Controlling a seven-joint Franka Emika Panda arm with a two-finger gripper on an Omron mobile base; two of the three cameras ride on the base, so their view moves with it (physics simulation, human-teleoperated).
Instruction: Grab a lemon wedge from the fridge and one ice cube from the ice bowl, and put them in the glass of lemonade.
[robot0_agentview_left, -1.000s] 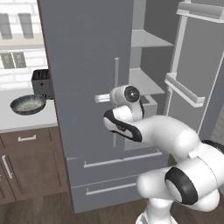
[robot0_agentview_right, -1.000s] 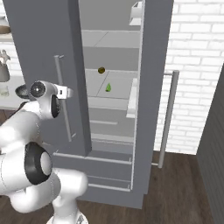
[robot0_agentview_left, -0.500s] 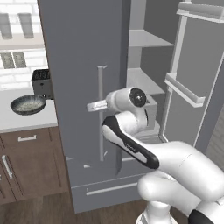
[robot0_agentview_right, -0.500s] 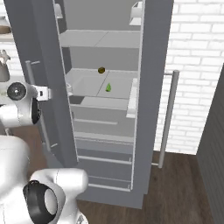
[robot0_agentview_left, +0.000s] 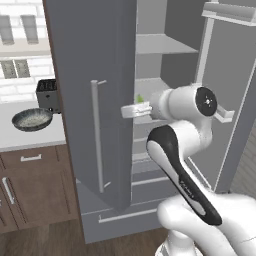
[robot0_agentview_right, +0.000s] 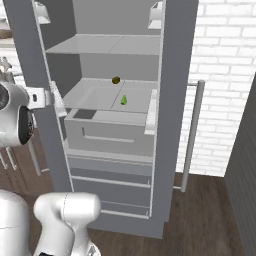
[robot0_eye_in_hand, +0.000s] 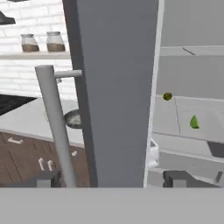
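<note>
- Right now my gripper (robot0_eye_in_hand: 111, 178) stands wide open and holds nothing; in the hand view one dark tip rises on each side of the left door's (robot0_agentview_left: 95, 95) thick edge, and neither pad seems to press it.
- Just at 12 o'clock of my left fingertip (robot0_eye_in_hand: 47, 179) in the hand view stands the door's bar handle (robot0_eye_in_hand: 54, 122), free of me.
- So I judge the step in hand to be leaving the opened door and going in for the lemon wedge (robot0_agentview_right: 124, 100).
- In the hand view the wedge lies at about 2 o'clock from my gripper, on the pale middle shelf (robot0_agentview_right: 107, 95) of the fridge (robot0_agentview_right: 172, 115), above the drawer bin (robot0_agentview_right: 107, 131).
- A small dark round thing (robot0_agentview_right: 116, 80) sits on the same shelf, further back and at 11 o'clock of the wedge in the right base view; I must not take that one.
- To do this well, I should first back straight off the door edge so neither finger drags the door shut, then swing towards 2 o'clock round it.
- Next, I should come in above the bin's front wall, jaws kept wide, and close only once the wedge lies between the pads; it is tiny, and likely to skid or squirt away.
- Meanwhile the ice bowl (robot0_agentview_left: 32, 119) waits on the counter (robot0_agentview_left: 30, 137) at 9 o'clock of the door in the left base view, in front of the black toaster (robot0_agentview_left: 47, 94).
</note>
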